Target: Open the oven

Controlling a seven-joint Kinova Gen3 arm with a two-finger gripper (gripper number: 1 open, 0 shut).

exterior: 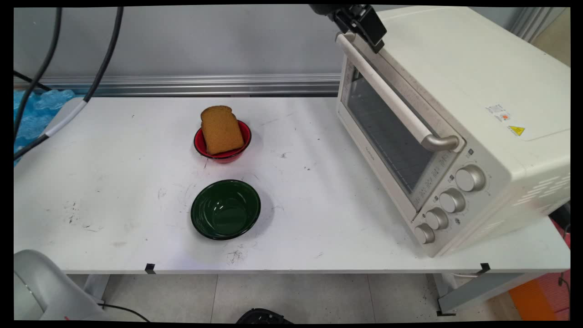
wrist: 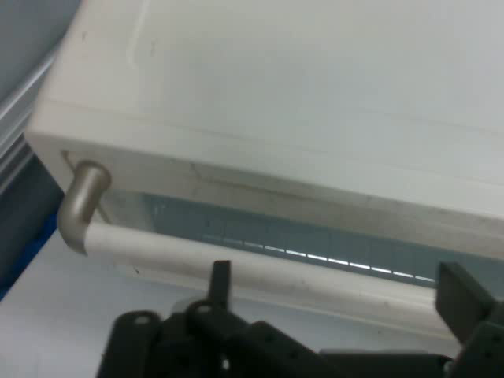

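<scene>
My gripper [exterior: 376, 42] hangs at the top of the main view, just above the far end of the toaster oven's handle [exterior: 391, 101]. In the hand view the gripper [wrist: 342, 293] is open, its fingers [wrist: 221, 277] spread wide, and the white handle bar [wrist: 236, 258] runs across just beyond them. Nothing is held. The cream toaster oven [exterior: 460, 114] stands at the table's right with its glass door [exterior: 387, 136] closed. A slice of brown toast [exterior: 221, 129] leans in a small red bowl [exterior: 200, 145] mid-table. In front of it sits an empty dark green bowl [exterior: 225, 209].
Several silver knobs [exterior: 470, 177] line the oven's near front corner. Black cables [exterior: 98, 73] hang at the upper left above the white table [exterior: 114, 182]. Blue wrap [exterior: 34, 114] lies past the table's left end. A metal rail runs along the wall behind.
</scene>
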